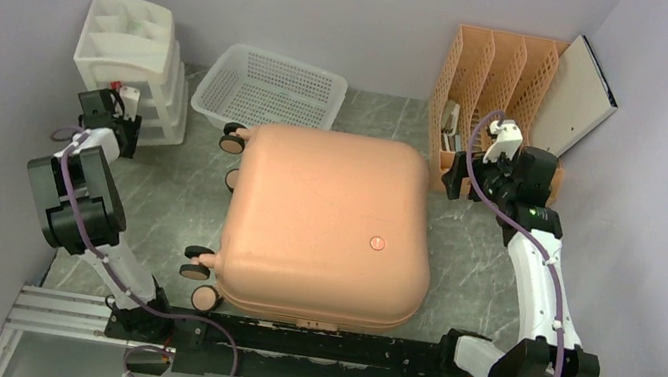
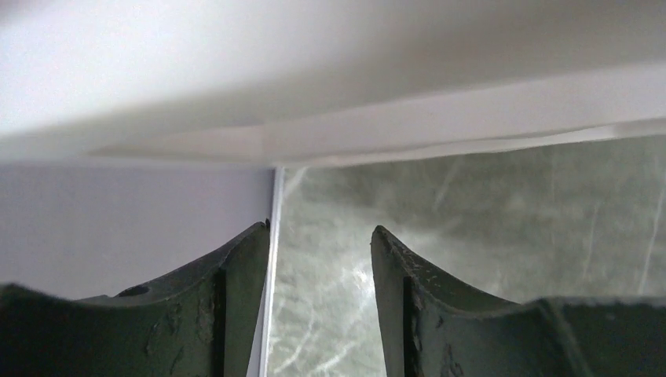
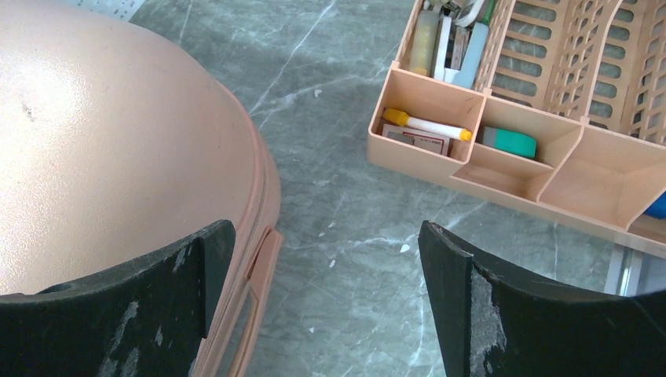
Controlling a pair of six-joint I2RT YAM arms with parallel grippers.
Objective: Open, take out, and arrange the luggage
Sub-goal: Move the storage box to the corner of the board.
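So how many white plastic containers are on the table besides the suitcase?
2. A white mesh basket sits at the back, just behind the luggage; a white tiered organiser stands in the back left corner. None appears hidden.

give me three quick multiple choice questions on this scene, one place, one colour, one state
1. Where is the white slotted basket? A beyond the far edge of the suitcase; B on top of it; C between the arm bases.
2. What colour is the suitcase shell? A navy; B salmon pink; C green.
3. The suitcase is: A open, lining showing; B upright on its wheels; C closed, lying flat.
Answers: 1 A, it sits past the far edge; 2 B, pink in both views; 3 C, shell halves meet, no lining visible.
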